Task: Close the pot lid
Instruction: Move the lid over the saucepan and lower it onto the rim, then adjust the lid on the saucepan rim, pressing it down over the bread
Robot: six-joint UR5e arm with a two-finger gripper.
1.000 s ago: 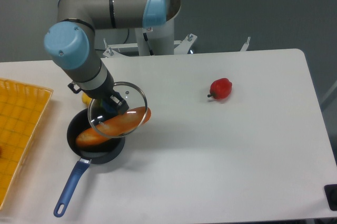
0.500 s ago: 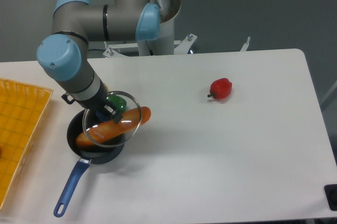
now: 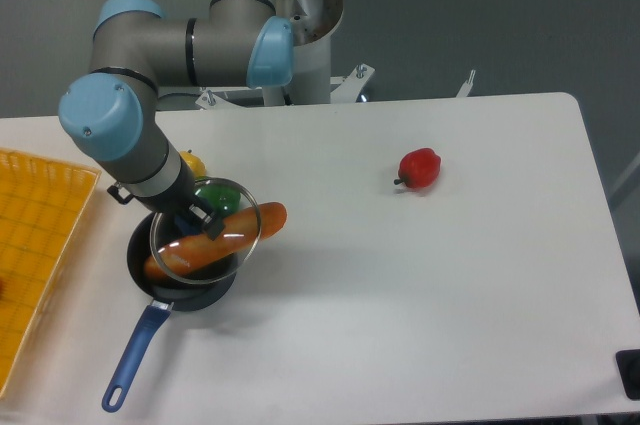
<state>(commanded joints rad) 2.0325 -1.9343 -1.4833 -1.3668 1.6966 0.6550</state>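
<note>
The black pot (image 3: 150,280) with a long blue handle (image 3: 132,357) stands at the left of the white table. A long orange bread loaf (image 3: 262,217) lies across it and sticks out past its right rim. My gripper (image 3: 197,222) is shut on the blue knob of the clear glass pot lid (image 3: 204,229). The lid hangs slightly tilted just above the pot and the loaf, a little right of the pot's centre. The knob itself is mostly hidden by the fingers.
A green pepper (image 3: 215,196) and a yellow fruit (image 3: 192,162) lie just behind the pot, partly hidden by the arm. A red pepper (image 3: 420,168) lies at the middle right. An orange basket (image 3: 35,245) stands at the left edge.
My gripper has carried the lid left and down, from beside the pot's right rim to more squarely over it. The green pepper and yellow fruit have come into view behind it.
</note>
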